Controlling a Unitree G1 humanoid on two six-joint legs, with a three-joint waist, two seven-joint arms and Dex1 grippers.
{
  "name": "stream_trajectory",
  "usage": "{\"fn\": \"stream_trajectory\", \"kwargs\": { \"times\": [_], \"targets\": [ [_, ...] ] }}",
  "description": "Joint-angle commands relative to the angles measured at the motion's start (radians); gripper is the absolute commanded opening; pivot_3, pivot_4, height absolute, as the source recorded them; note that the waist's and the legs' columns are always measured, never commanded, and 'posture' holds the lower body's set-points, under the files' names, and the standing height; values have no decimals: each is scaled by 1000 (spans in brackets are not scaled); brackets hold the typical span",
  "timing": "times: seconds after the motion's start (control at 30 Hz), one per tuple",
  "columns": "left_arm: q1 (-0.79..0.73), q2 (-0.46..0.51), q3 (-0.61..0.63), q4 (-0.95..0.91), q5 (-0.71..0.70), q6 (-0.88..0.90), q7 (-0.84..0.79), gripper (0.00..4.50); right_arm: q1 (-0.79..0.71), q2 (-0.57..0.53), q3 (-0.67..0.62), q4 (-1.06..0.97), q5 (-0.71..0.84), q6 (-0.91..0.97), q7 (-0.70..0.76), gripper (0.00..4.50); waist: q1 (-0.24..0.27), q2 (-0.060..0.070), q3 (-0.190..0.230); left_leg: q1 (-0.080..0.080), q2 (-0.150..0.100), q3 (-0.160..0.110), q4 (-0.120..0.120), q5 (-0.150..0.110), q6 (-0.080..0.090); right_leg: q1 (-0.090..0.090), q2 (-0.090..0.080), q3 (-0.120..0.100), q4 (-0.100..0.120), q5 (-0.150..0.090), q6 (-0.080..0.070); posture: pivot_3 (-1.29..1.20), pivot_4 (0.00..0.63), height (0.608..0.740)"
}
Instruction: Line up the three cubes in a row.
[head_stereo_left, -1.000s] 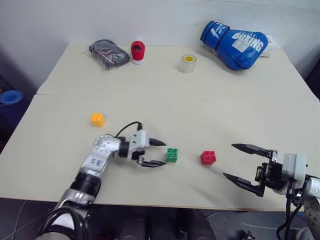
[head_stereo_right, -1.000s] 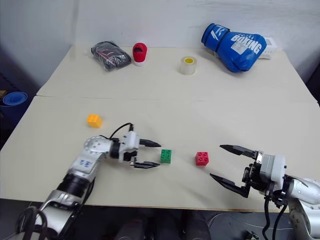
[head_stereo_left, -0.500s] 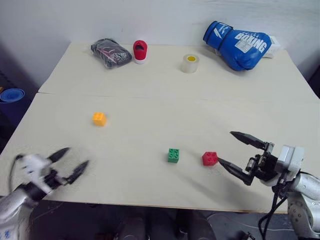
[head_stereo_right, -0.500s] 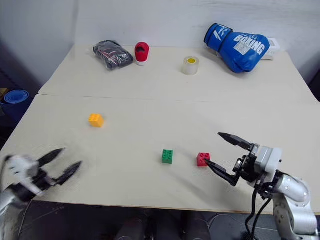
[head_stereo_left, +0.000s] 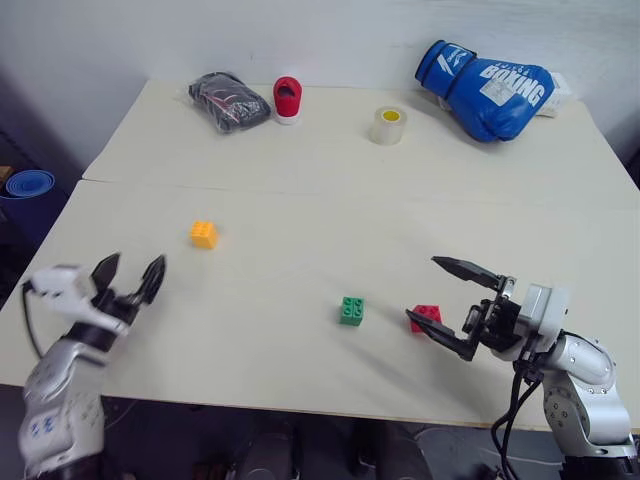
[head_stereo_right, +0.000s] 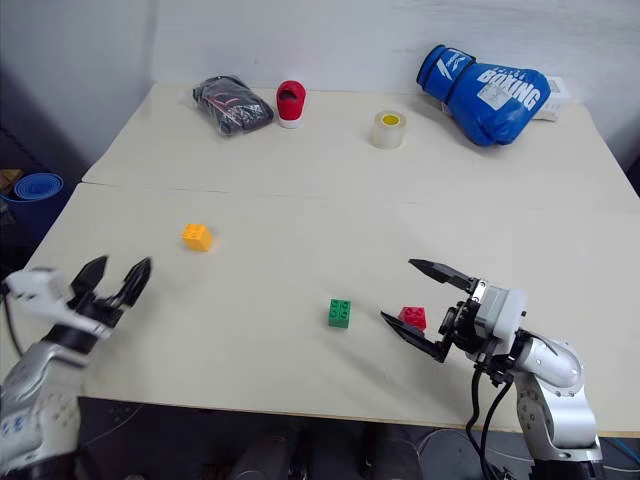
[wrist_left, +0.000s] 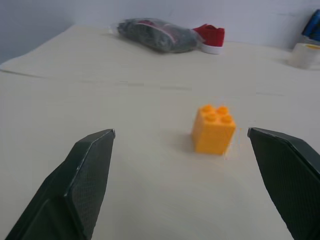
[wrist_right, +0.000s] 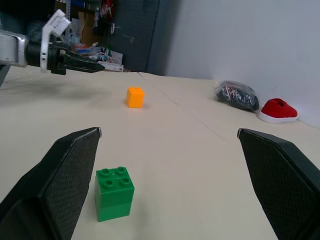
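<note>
Looking down: my two arms over a pale table made of two boards meeting at a seam.
Hidden or cut off: the red cube sits partly behind the lower finger of my right gripper; I cannot tell whether that finger touches it. In my right wrist view this cube does not appear between the fingers.
Hard to make out: the dark bundle at the far edge, some wrapped black thing with reddish streaks, contents unclear. A white object behind the blue boxing glove is mostly covered.
Cubes, count: three. Orange-yellow cube on my left, well apart from the others; green cube near the middle front; red cube just beside it to the right.
Row: green and red lie roughly side by side, the orange-yellow one stands off further back and left.
Left gripper: jaws wide apart, holding nothing, near the table's left front edge; its wrist view shows the orange-yellow cube ahead between the fingers, not touched.
Right gripper: jaws spread wide, empty, its wrist view shows the green cube near one finger.
Other things, count: one red-and-white shoe, one tape roll, one glove, one bundle, all along the far side.
Floor: a blue round thing left of the table.
</note>
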Motion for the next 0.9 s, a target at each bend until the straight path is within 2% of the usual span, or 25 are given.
{"fn": "stream_trajectory", "kwargs": {
  "times": [0.03,0.23,0.33,0.57,0.6,0.67,0.77,0.9],
  "targets": [
    [-110,38,-59,113,84,3,39,4483,6,14,-6,16,-5,-51,16,4500,-3,0,0,0,0,0,0,0,0,0,0,0,0,0,0,0,150,740],
    [-230,51,-130,258,156,30,58,4483,17,35,7,79,-30,-117,41,4500,-29,-1,0,1,1,2,0,1,-1,0,2,1,0,0,0,0,150,740],
    [-246,41,-133,295,172,10,72,3927,16,42,3,93,-39,-138,35,4500,-31,-1,0,1,2,2,0,2,-2,-1,2,2,2,0,0,0,150,740],
    [-236,32,-125,317,158,-33,41,1678,25,41,-22,127,-47,-190,28,4500,-25,-1,0,2,1,1,1,4,-2,-1,-1,2,5,0,0,0,150,740],
    [-226,44,-122,318,154,-48,15,1479,27,38,-27,129,-47,-195,26,4500,-24,-1,0,2,1,1,1,4,-2,-1,-1,2,5,0,0,0,150,740],
    [-208,90,-127,326,125,-76,-117,1495,32,32,-30,126,-49,-197,23,4500,-24,-1,0,1,0,1,1,3,-2,-1,-1,2,5,0,0,0,150,740],
    [-192,193,-149,337,34,-94,-454,1495,44,12,-43,118,-39,-188,27,4500,-27,-1,0,1,0,1,1,3,-2,-2,-1,2,5,0,0,0,150,740],
    [-229,325,-226,379,-8,-129,-851,1495,69,-39,-66,121,-26,-173,49,4500,-26,-1,0,1,0,2,1,3,-2,-3,-1,2,6,-1,-1,0,150,740]
  ]
}}
